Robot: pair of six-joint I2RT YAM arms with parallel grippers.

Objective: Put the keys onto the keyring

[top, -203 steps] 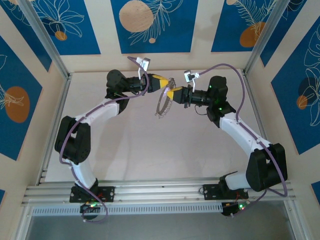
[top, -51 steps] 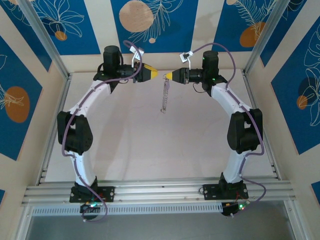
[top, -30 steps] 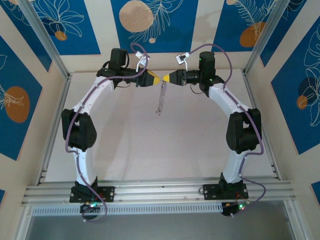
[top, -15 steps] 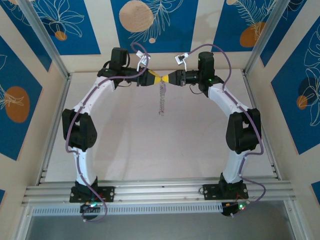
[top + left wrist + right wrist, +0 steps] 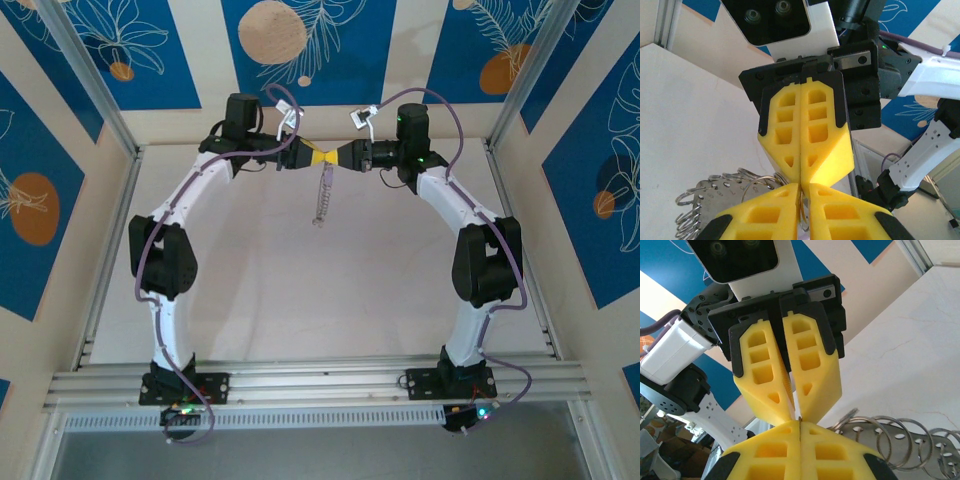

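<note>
From the overhead camera I see both arms raised over the far end of the table [image 5: 300, 290], with the left gripper [image 5: 320, 156] and right gripper [image 5: 332, 157] meeting tip to tip. The keyring [image 5: 322, 195] hangs straight down from that meeting point, clear of the table top. On the right wrist camera, the right claw's yellow fingers [image 5: 840, 455] are pressed fully together, clamped on the keyring, whose coiled loops [image 5: 890, 440] trail off to the right. On the left wrist camera, the left claw's fingers [image 5: 760, 212] are closed to a narrow seam with a thin silver loop of the keyring showing in it, not yet gripped.
</note>
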